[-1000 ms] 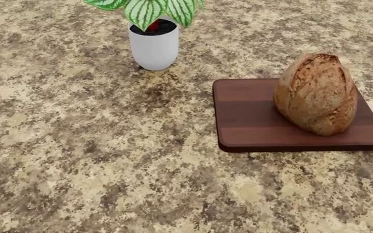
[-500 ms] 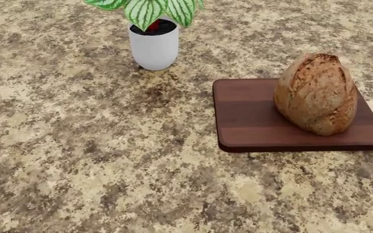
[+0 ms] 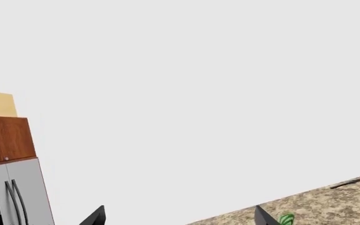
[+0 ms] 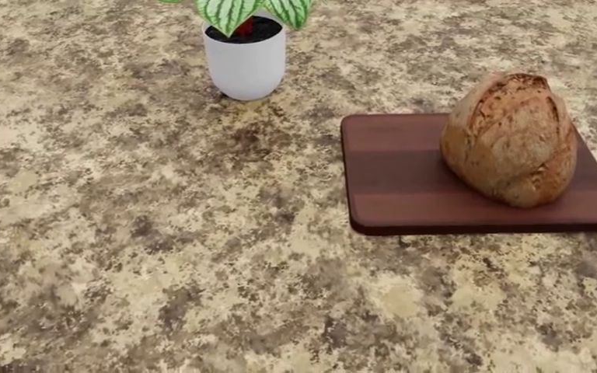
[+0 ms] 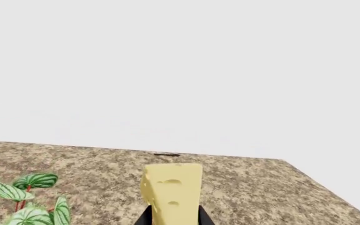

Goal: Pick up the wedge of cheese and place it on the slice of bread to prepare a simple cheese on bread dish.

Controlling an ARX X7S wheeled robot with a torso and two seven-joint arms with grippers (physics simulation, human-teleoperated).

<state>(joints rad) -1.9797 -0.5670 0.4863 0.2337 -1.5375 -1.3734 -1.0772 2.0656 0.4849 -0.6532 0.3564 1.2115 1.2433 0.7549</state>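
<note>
The right pincer [image 5: 174, 220] clamps the upright wedge of cheese [image 5: 172, 192] above the surface [image 5: 261, 187]; the slice of bread [image 4: 510, 138], right of the head frame, shows no pincer near.

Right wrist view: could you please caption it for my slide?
Right hand holding the cheese wedge above the speckled counter, plant nearby.

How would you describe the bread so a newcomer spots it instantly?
On the speckled granite counter, find the dark reddish-brown wooden board right of the white potted plant. The slice of bread sits on the board's right half: a rounded golden-brown loaf with cracked, floury crust, the only food in the head view.
</note>
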